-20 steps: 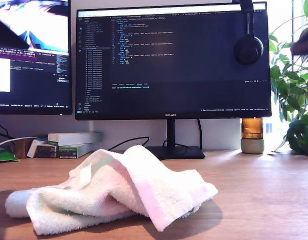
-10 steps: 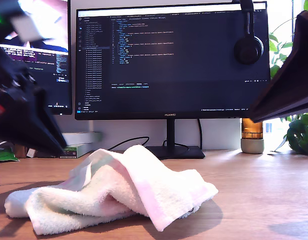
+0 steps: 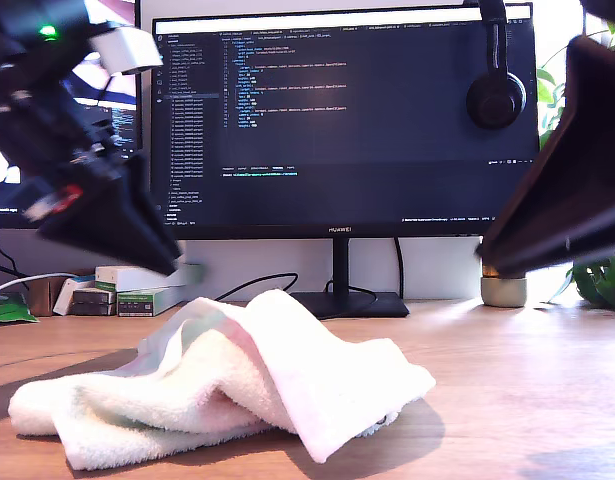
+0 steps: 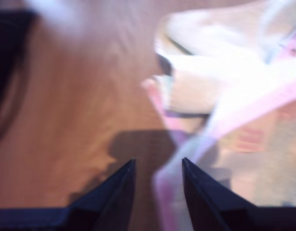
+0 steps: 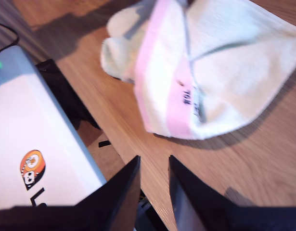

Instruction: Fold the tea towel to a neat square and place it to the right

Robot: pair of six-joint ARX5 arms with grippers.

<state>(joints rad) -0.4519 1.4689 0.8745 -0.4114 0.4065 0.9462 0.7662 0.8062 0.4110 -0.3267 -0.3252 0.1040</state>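
Two dark arms up in the air above the wooden desk, one at the exterior view's left, one at its right; cannot tell which is first or second. Tea towel in a crumpled heap on the desk, toward the exterior view's left, in front of the big monitor; pink band with dark lettering across it. My first gripper a little apart, nothing between, above the towel's edge. My second gripper a little apart, nothing between, above bare desk near the towel, beside a white box.
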